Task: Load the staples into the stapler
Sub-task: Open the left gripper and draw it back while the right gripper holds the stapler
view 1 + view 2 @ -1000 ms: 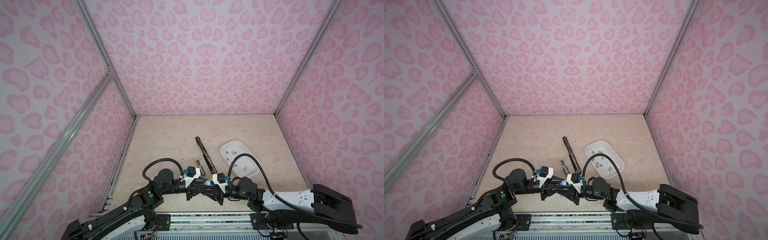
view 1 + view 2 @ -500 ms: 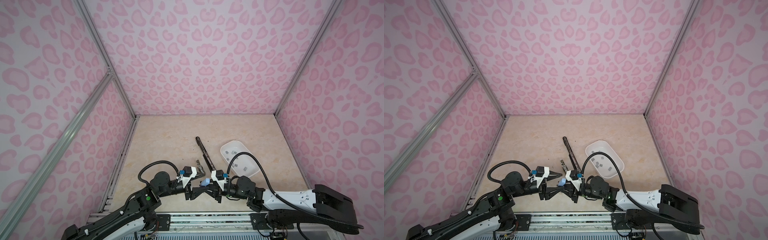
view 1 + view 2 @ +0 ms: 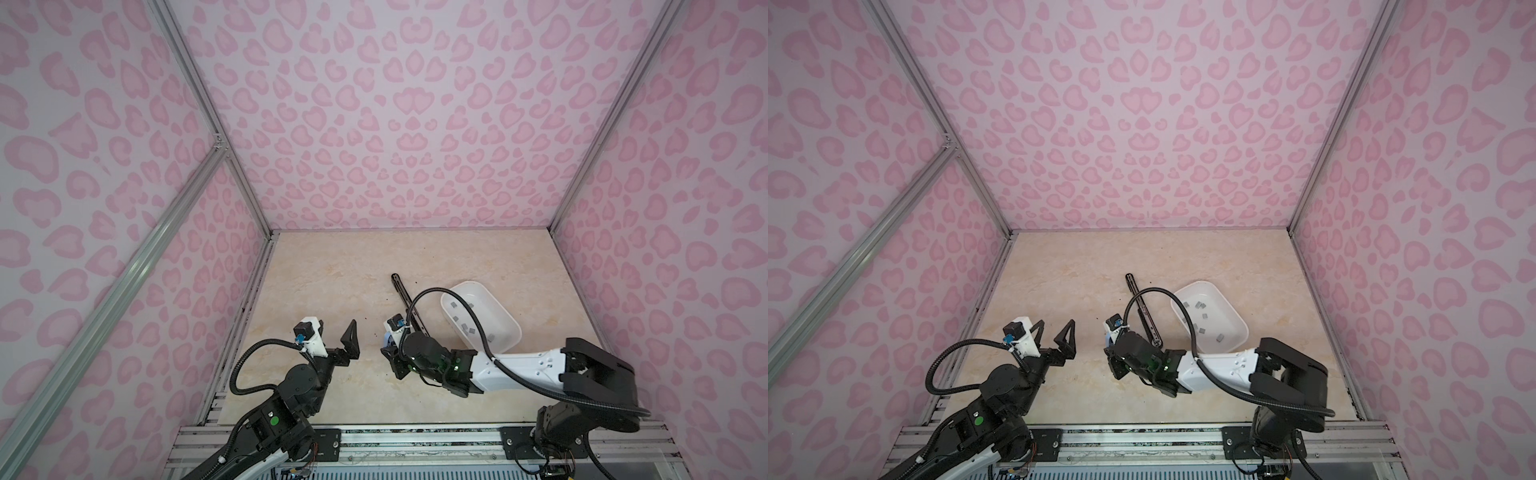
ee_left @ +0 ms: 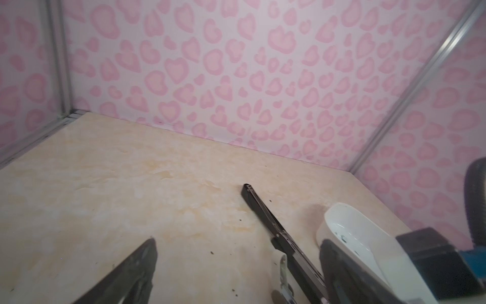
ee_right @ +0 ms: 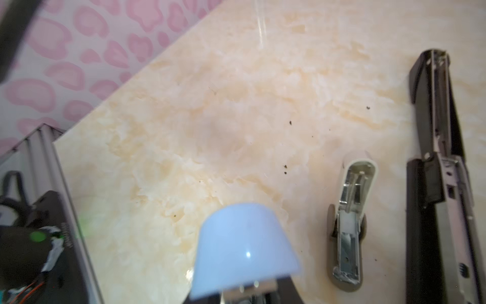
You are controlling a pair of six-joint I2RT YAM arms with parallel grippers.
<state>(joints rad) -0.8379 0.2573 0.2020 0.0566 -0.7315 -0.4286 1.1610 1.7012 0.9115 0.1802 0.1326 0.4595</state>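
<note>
Right wrist: blue stapler (image 5: 246, 237) in right hand (image 5: 247, 292).

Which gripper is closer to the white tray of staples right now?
Right. The right gripper, shut on the blue stapler, sits just front-left of the white tray; the left gripper, jaws open, hangs farther left, beyond it.

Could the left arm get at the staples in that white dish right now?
Probably not directly. The staples lie in the white dish on the right, and the right gripper, clamped on a pale blue stapler, its cable and the long black stapler stand between them and the open left gripper.
</note>
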